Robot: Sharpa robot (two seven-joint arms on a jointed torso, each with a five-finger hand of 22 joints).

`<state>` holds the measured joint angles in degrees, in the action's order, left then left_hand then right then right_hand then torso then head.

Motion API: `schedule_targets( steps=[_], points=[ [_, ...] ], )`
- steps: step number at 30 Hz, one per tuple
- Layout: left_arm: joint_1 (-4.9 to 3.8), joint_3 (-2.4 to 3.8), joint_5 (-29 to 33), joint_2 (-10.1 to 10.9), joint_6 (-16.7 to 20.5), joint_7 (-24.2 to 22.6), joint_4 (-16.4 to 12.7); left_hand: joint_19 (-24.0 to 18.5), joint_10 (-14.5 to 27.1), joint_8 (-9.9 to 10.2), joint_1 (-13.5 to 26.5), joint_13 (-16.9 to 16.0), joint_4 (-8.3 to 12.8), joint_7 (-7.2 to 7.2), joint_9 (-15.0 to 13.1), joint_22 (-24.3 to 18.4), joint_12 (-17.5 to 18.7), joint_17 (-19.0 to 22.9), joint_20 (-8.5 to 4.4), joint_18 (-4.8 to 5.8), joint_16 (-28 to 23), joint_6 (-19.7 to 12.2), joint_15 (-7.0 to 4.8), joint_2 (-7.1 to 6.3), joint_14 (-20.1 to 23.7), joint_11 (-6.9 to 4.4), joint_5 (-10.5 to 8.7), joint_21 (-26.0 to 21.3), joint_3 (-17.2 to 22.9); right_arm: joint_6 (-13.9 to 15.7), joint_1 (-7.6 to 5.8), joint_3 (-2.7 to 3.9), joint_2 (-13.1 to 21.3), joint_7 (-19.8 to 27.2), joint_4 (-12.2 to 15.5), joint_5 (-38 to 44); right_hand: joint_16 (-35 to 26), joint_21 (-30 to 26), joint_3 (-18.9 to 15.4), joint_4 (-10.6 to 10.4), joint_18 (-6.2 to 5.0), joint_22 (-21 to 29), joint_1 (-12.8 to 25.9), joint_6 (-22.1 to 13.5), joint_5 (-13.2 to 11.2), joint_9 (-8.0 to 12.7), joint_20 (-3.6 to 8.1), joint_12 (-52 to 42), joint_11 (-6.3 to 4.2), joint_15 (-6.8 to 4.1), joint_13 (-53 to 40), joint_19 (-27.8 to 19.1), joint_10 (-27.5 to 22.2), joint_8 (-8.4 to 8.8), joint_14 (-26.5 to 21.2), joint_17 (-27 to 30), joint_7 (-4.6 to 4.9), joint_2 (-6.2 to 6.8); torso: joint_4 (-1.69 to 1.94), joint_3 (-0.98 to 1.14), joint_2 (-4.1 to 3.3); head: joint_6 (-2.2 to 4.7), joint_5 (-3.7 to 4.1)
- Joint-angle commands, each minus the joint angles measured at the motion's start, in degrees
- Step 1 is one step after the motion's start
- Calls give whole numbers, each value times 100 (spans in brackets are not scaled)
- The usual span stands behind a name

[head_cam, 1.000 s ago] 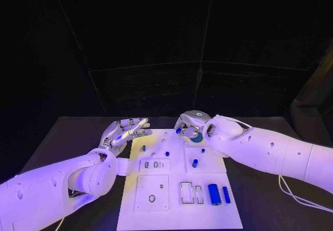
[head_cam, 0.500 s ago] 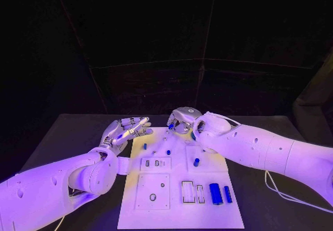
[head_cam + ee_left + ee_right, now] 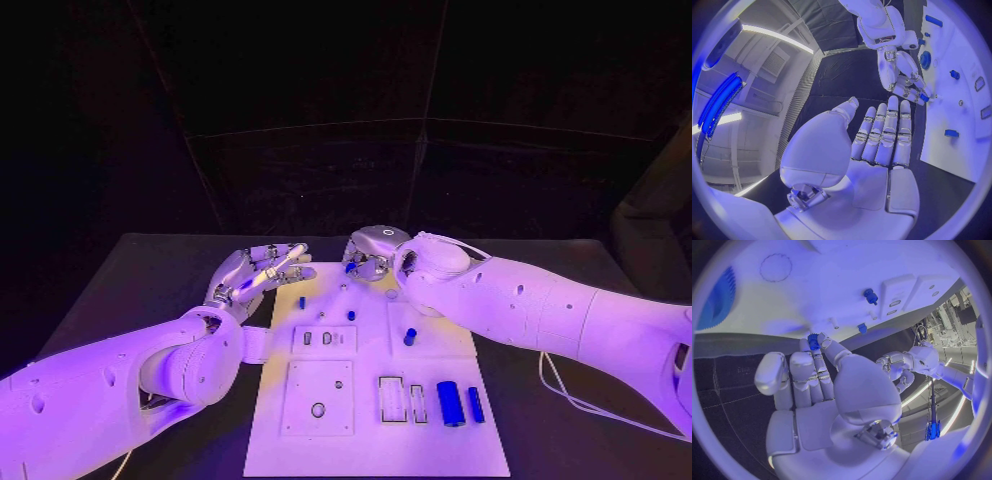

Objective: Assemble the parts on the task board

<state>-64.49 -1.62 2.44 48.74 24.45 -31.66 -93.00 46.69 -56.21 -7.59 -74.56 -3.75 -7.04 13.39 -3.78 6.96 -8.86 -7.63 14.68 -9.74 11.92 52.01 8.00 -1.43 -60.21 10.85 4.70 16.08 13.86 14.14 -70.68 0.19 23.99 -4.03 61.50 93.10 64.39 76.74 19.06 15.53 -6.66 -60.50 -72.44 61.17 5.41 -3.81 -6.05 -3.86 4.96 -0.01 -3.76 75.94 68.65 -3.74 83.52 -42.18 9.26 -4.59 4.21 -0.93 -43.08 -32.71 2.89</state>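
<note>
A small blue part (image 3: 813,341) is sitting pinched in the right hand (image 3: 372,254) at the task board's (image 3: 375,440) twelve o'clock edge. Several parts are standing seated (two cylinders (image 3: 450,403) lying loose at four o'clock), so plenty remains. The left hand (image 3: 257,272), flat and empty, is hovering at ten o'clock.

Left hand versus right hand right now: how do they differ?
The left hand is empty, its fingers straight and together, palm open; the right hand is curled, pinching a small blue part at its fingertips. The left hand sits off the task board's left edge; the right is over its far end. Both are silver.
</note>
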Motion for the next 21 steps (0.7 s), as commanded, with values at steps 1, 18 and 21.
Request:
schedule_targets(
  steps=[1,18,21],
  points=[
    [-14,5,-41,0,-86,-21,-12,31,-20,26,32,6,41,67,6,-5,22,-9,5,-81,-31,25,12,45,-36,-5,-1,-23,7,-200,7,-10,-21,-97,-2,137,3,22,32,-9,77,7,27,-34,-32,0,-1,16,20,6,1,-40,-37,7,-55,10,10,77,-3,-2,-20,3,-20],
    [-21,5,-41,-5,-145,38,-2,30,-18,30,33,7,48,64,6,-9,27,-9,5,-80,-37,24,13,49,-34,-6,-1,-28,11,-91,6,-10,-169,-362,-171,253,-55,8,177,-150,70,53,212,-246,-79,14,-53,39,86,60,21,-90,-303,26,-93,160,63,310,-1,0,-27,19,-24],
    [-21,6,-41,-4,-157,51,-2,29,-15,33,37,7,53,63,6,-12,31,-9,6,-80,-43,21,14,50,-31,-5,-2,-32,11,-78,5,-10,-183,-363,-185,255,-181,-62,174,-206,48,195,262,-430,-103,20,-102,35,165,128,30,-176,-641,27,-154,375,146,427,-6,-4,-25,23,-32]
  ],
)
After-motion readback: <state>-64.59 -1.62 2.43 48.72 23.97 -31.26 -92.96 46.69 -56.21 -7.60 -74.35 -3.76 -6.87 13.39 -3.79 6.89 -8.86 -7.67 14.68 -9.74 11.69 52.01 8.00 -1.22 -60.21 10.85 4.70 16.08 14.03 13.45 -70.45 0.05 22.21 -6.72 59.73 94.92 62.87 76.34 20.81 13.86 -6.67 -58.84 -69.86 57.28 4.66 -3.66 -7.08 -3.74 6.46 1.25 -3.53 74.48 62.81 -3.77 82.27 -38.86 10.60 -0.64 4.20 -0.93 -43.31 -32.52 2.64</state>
